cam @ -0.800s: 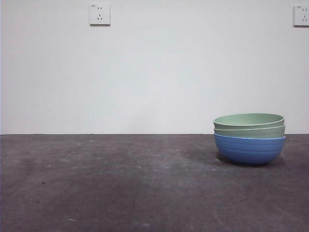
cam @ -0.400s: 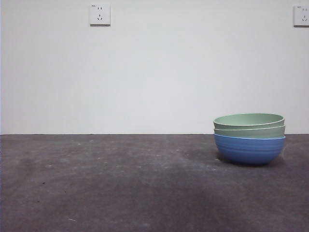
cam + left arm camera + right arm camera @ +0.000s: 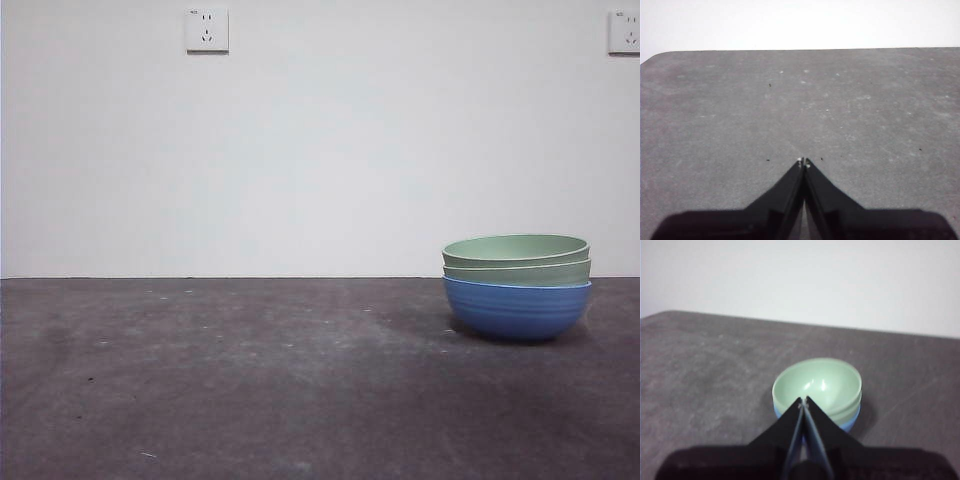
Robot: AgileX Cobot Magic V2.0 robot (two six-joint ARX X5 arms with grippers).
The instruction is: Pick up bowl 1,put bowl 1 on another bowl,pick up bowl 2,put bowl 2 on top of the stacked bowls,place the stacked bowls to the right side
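Three round ribbed bowls [image 3: 517,286], two pale green ones nested inside a blue one, stand stacked at the right side of the dark grey worktop [image 3: 250,380], near the white wall. Right gripper [image 3: 803,401] hovers in front of the stack with its jaws together. Left gripper [image 3: 803,162], jaws also together, hangs over bare worktop.
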